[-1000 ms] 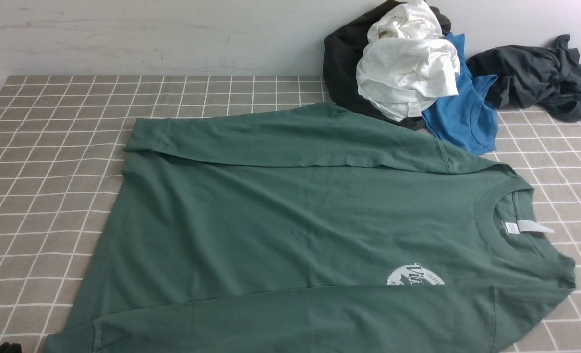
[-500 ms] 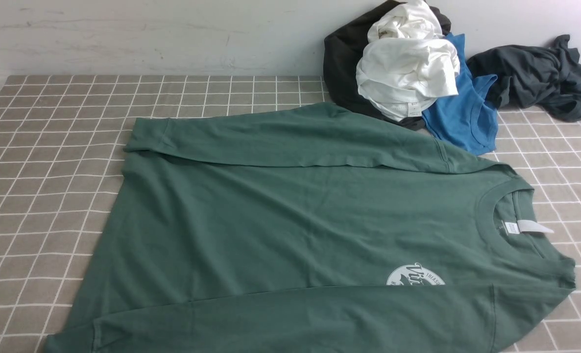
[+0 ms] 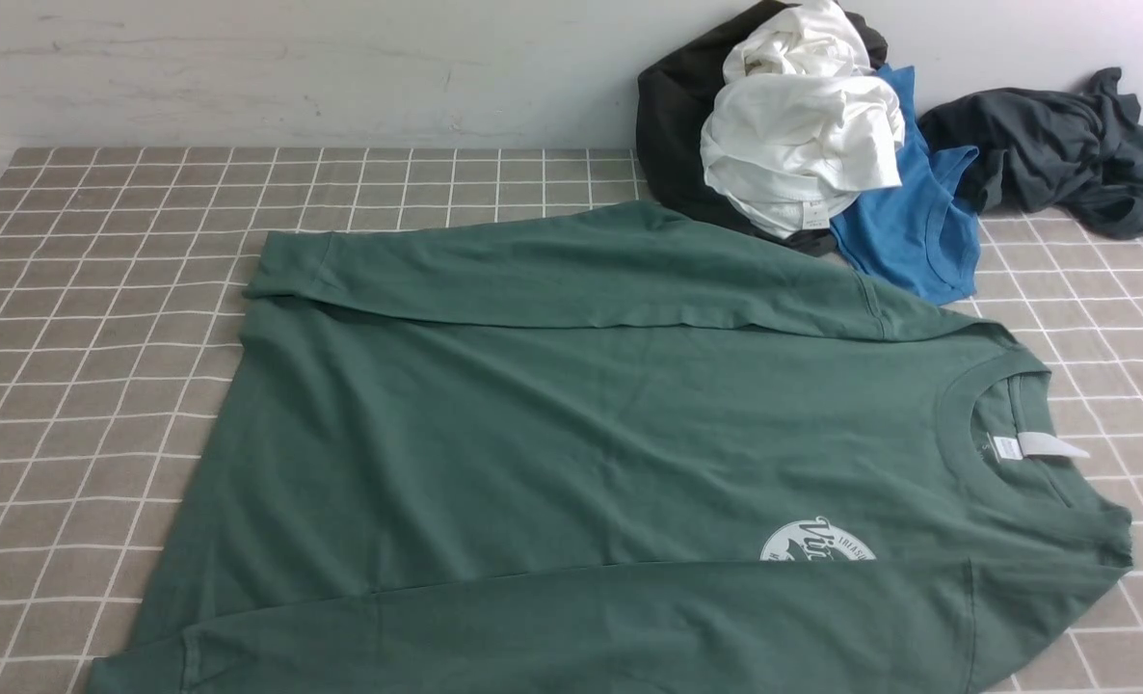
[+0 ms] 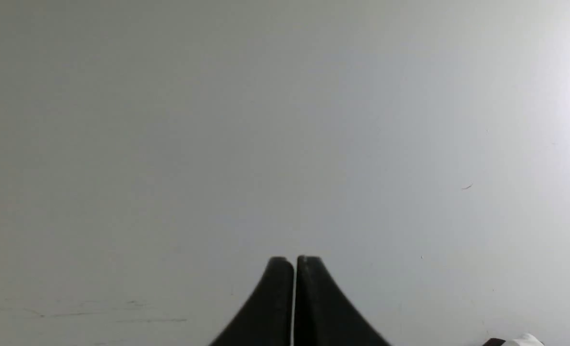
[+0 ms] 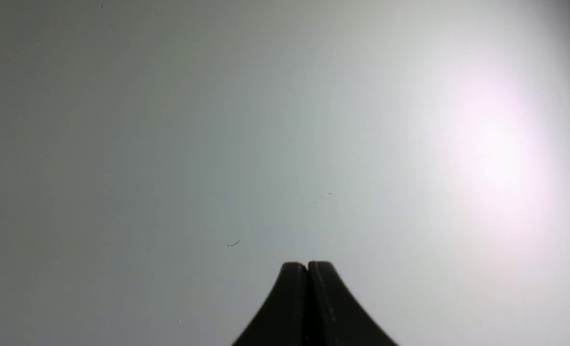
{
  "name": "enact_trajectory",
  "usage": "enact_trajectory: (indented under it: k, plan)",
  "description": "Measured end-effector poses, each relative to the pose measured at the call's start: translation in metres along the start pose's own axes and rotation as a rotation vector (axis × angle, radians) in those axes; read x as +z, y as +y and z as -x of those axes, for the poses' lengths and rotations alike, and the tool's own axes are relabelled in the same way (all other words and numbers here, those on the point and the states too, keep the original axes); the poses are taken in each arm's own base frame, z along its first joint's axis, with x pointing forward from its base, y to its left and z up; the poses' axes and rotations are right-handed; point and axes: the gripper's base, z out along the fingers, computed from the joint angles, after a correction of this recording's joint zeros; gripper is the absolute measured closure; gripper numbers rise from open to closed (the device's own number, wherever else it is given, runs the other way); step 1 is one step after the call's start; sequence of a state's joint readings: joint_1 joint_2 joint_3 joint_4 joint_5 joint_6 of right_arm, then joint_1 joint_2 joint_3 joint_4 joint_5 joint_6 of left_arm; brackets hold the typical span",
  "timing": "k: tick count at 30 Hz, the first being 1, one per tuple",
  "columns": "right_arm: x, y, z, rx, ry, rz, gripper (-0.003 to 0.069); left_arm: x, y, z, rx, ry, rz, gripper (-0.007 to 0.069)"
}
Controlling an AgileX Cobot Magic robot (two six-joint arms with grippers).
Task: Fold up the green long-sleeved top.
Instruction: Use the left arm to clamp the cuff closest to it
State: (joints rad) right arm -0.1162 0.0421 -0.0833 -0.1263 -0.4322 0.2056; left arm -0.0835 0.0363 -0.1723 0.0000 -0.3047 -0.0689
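Observation:
The green long-sleeved top (image 3: pixel 571 434) lies spread flat on the checked tablecloth in the front view, neck to the right with its white label (image 3: pixel 1039 445) showing. Its far sleeve is folded across the body toward the left, and the near sleeve lies along the front edge. A white round print (image 3: pixel 817 542) peeks out above the near sleeve. Neither arm shows in the front view. My left gripper (image 4: pixel 294 259) is shut and empty, facing a plain grey wall. My right gripper (image 5: pixel 308 264) is likewise shut on nothing, facing the same bare wall.
A pile of clothes sits at the back right against the wall: a white garment (image 3: pixel 803 125) on a black one (image 3: pixel 673 125), a bright blue shirt (image 3: pixel 904 231), and a dark grey garment (image 3: pixel 1063 145). The checked tablecloth (image 3: pixel 99 318) lies bare to the left.
A dark part of the left arm that showed at the front view's lower left corner has gone out of view. The top has not moved.

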Motion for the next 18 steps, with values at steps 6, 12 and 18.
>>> enact_trajectory:
  k: [6,12,18]
  plan:
    - [0.063,-0.001,0.035,-0.158,0.25,0.007,0.0673,0.062,-0.003,0.04,0.124,0.343,0.003,0.0631]
    - [0.116,-0.013,-0.008,-0.203,0.755,-0.042,0.0673,0.106,0.0,-0.032,0.069,1.052,-0.001,0.0631]
    - [0.114,0.008,-0.067,-0.148,1.304,0.049,0.0673,0.102,-0.001,-0.107,-0.047,1.618,0.009,0.0582]
